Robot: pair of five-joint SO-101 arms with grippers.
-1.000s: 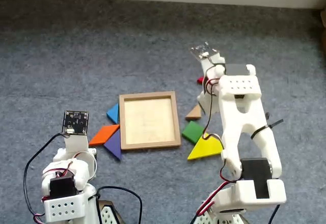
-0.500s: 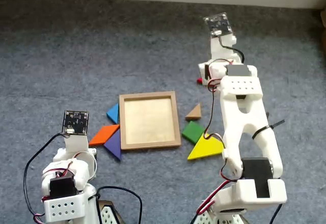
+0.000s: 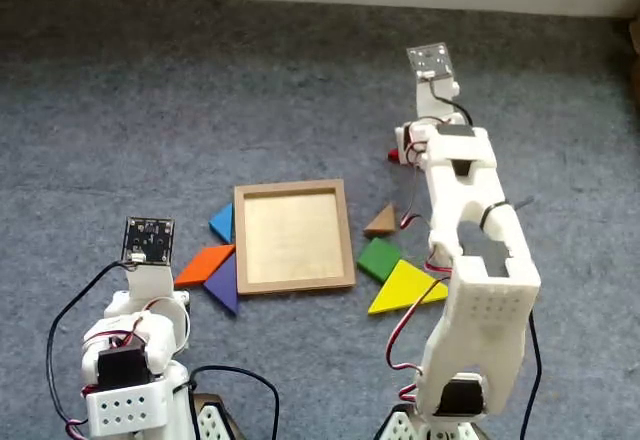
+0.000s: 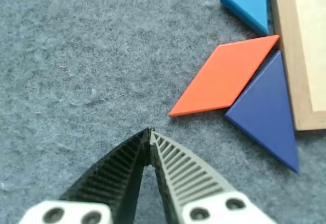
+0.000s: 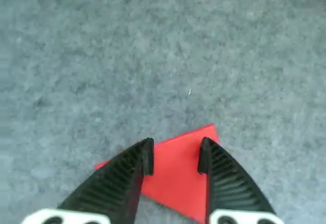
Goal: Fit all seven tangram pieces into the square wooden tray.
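The square wooden tray (image 3: 294, 283) lies mid-table with nothing in it. At its left edge sit a light blue triangle (image 3: 222, 223), an orange parallelogram (image 3: 203, 265) and a dark blue triangle (image 3: 224, 282). Right of it are a brown triangle (image 3: 381, 222), a green square (image 3: 379, 258) and a yellow triangle (image 3: 403, 288). A red piece (image 3: 393, 156) peeks out beside the right arm (image 3: 455, 180). My right gripper (image 5: 175, 155) hangs open just above the red piece (image 5: 178, 178). My left gripper (image 4: 150, 135) is shut on nothing, over carpet near the orange parallelogram (image 4: 224, 76) and dark blue triangle (image 4: 270, 112).
Grey carpet covers the whole surface. The left arm's base (image 3: 130, 370) stands at the front left. The right arm stretches from the front past the yellow and green pieces to the far right. The tray rim (image 4: 293, 56) borders the dark blue triangle.
The right arm has stretched farther out from its base and its wrist has turned, bringing the gripper down over the red piece. The left arm has not moved.
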